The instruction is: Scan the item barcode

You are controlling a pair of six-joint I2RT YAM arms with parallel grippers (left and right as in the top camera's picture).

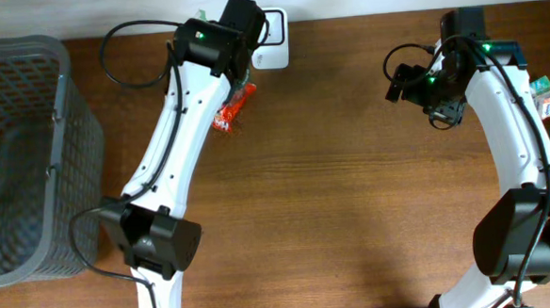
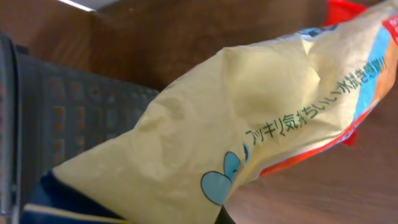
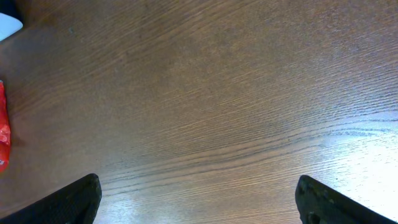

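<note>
Yellow packet (image 2: 249, 124) fills the left wrist view, pinched tight by the left gripper (image 1: 242, 82) near the back edge of the table (image 1: 353, 197). Grey basket (image 1: 21, 158) sits at the left edge. White scanner (image 1: 271, 43) lies just beside the packet. Right gripper (image 3: 199, 202) is spread wide, holding nothing.

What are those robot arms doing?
The left gripper is shut on a yellow and red pack of cleaning wipes and holds it near the white scanner at the table's far edge. The right gripper is open over bare wood, holding nothing. A grey basket sits on the left.
</note>
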